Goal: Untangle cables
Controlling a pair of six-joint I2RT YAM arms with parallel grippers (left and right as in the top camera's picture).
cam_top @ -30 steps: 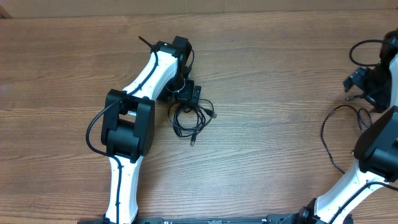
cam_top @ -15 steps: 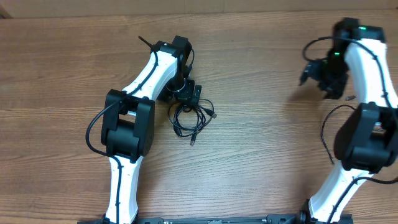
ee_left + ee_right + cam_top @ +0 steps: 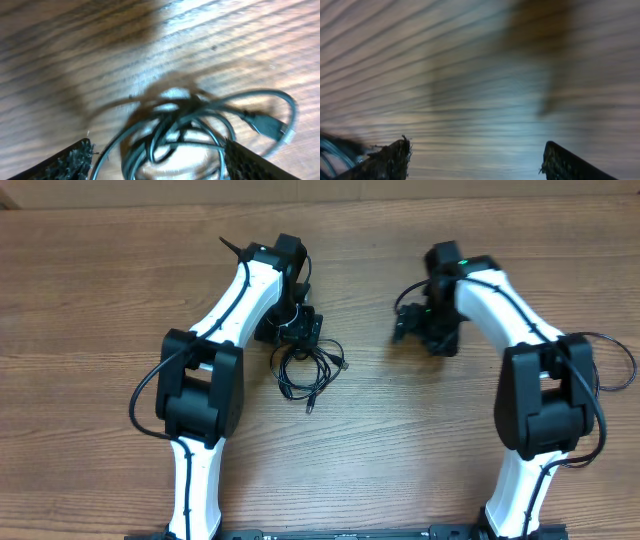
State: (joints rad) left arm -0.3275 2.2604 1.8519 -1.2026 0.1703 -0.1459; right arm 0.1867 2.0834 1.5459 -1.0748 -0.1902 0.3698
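Observation:
One cable lies as a tangled bundle of thin black loops on the wooden table, left of centre, and another lies loose at the right. My left gripper [image 3: 302, 338] hangs over the bundle's upper end. In the left wrist view the bundle fills the space between the two fingertips [image 3: 75, 162], and a small plug [image 3: 267, 127] sticks out to the right. The jaws of the left gripper [image 3: 160, 167] stand wide apart around the loops. My right gripper [image 3: 408, 327] hovers to the right of the bundle, apart from it. In its own blurred view the right gripper [image 3: 480, 162] is open over bare wood.
The wooden table [image 3: 420, 440] stretches all round. The left arm's black elbow block [image 3: 203, 392] sits left of the bundle, and the right arm's block [image 3: 545, 400] sits at the right. A thick arm cable loops beside it [image 3: 612, 370].
The right arm has swung from the table's right edge in to the middle, near the bundle. The left gripper has stayed over the bundle and its jaws have narrowed a little.

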